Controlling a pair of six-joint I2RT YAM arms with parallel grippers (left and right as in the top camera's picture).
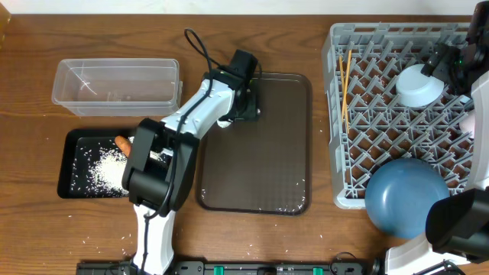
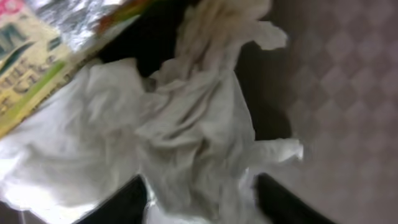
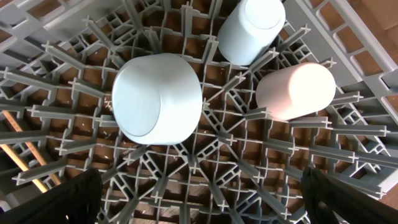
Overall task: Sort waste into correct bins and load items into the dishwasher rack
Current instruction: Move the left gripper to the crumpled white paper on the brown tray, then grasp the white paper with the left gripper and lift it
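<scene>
My left gripper [image 1: 250, 105] is over the far left corner of the brown tray [image 1: 260, 153]. In the left wrist view its fingers [image 2: 202, 183] are closing in on the crumpled white tissue [image 2: 186, 124], with the yellow-green foil wrapper [image 2: 37, 68] next to it. The carrot [image 1: 121, 142] and rice [image 1: 103, 169] lie in the black tray [image 1: 70, 145]. The clear tub [image 1: 114, 84] is behind it. My right gripper [image 1: 449, 61] [image 3: 199, 180] is open and empty above the grey rack [image 1: 359, 153]. The rack holds the upturned light-blue bowl [image 1: 418, 85] [image 3: 155, 99], a white cup [image 3: 295, 90], the chopsticks [image 1: 346, 84] and the blue plate [image 1: 405, 198].
A second pale cup [image 3: 249, 28] stands upturned in the rack behind the bowl. A few rice grains lie along the brown tray's near edge [image 1: 286, 206] and on the table by the black tray [image 1: 92, 246]. The left arm [image 1: 164, 160] stretches over the black tray's right end.
</scene>
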